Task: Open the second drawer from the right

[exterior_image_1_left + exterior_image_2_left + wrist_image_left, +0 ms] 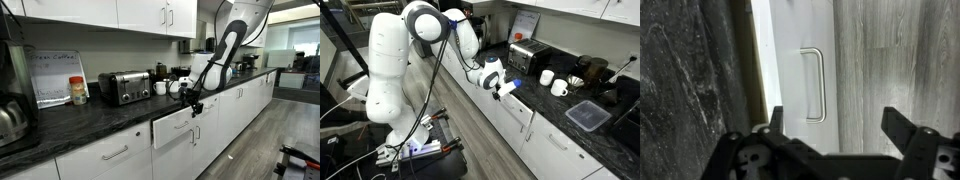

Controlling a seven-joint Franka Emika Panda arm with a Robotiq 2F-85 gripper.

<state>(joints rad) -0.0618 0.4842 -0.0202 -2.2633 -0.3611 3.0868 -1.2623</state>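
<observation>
Plainly, the wide, shallow drawer with a glossy white front (172, 130) stands partway out of the run of white lower cabinets (235, 110). In an exterior view its front sits proud of the neighbouring fronts, just under the edge of the dark speckled stone countertop (90, 120). In the wrist view a strip of the drawer's pale wood inner box (753, 60) shows between the countertop edge and the white front. The silver bar handle (815, 85) lies on that front, running up and down the picture. The black Robotiq gripper (838, 122) hangs in front of the drawer with its two fingers (775, 118) spread wide and nothing between them. The handle lies beyond the fingertips and apart from them. In both exterior views the white robot arm (390, 70) reaches across to the drawer's upper edge and the gripper sits close to the front; whether it touches the drawer cannot be told at this size. On the countertop stand a chrome and black toaster (125, 87), a small jar with a red lid (78, 90) just beside a white hand-written sign (55, 75) leaning on the wall, two white mugs (547, 77) near the toaster, and a clear rectangular plastic container (588, 115) further along. Grey wood-look flooring (900, 60) runs below the cabinets.
</observation>
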